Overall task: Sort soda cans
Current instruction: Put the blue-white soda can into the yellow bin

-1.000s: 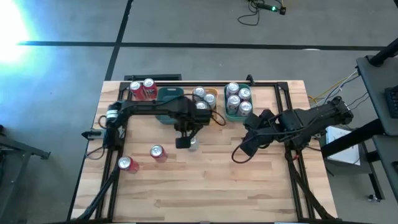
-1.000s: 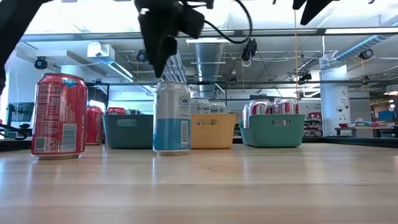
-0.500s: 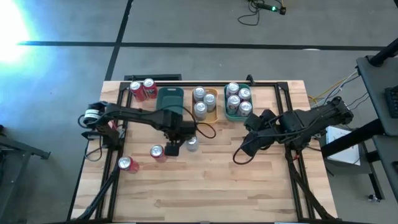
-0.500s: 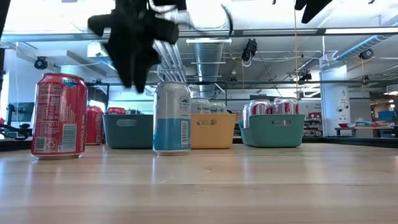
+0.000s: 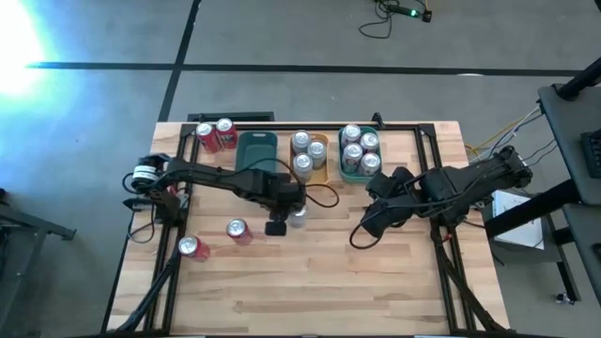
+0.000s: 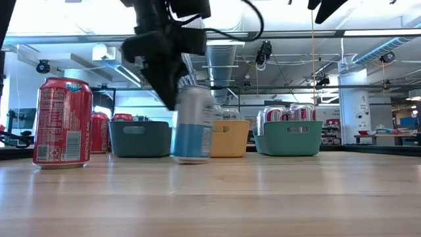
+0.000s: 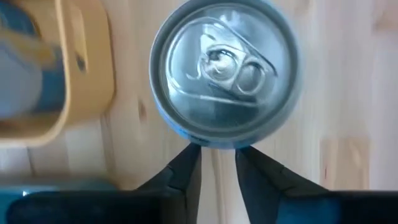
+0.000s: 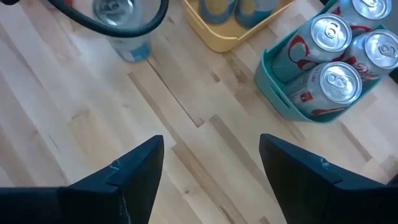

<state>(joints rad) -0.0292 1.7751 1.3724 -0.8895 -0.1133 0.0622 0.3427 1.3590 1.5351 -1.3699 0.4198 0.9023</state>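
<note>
Left hand (image 7: 217,163): fingers nearly pressed together, tips touching the blue-and-silver can (image 7: 225,74), which is tilted (low view) on the surface (image 5: 319,272) beside the yellow tray (image 5: 317,160). Right hand (image 8: 211,171): spread, well apart.

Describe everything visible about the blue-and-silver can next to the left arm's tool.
The blue-and-silver can is a small aluminium cylinder: silver-grey upper body with print, light blue lower band, shiny top with its pull tab unopened. It sits on the bare wooden table, in front of the yellow tray, and leans slightly in the low view. The left tool, fingers nearly shut, presses against its side near the rim without gripping it.
</note>
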